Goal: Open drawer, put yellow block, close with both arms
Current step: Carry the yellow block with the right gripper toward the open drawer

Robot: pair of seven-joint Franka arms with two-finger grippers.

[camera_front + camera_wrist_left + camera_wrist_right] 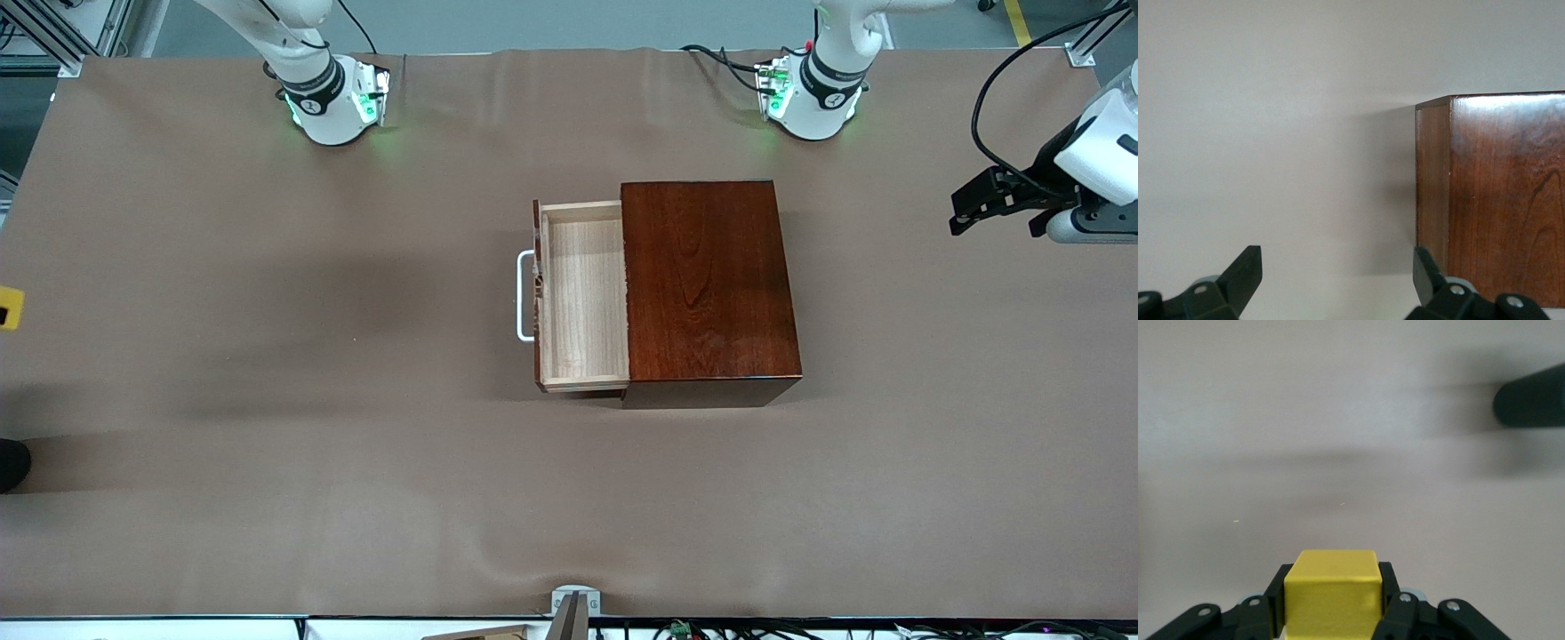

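Note:
The mahogany box (pixel 707 284) stands mid-table with its drawer (pixel 582 293) pulled out toward the right arm's end; the plywood tray is empty, and the white handle (pixel 523 296) is on its front. My right gripper (pixel 1331 600) is shut on the yellow block (pixel 1331 577), up over the table's right-arm end. In the front view only the block (pixel 9 308) shows at the picture's edge. My left gripper (pixel 994 222) is open and empty, over the table's left-arm end, facing the box's closed back; it also shows in the left wrist view (pixel 1336 260) with the box (pixel 1498 200).
The brown table cover (pixel 356 498) is bare around the box. A dark rounded object (pixel 11 464) shows at the picture's edge by the right arm's end, and a dark blurred shape (pixel 1531 403) shows in the right wrist view. Both arm bases (pixel 333 102) stand along the top.

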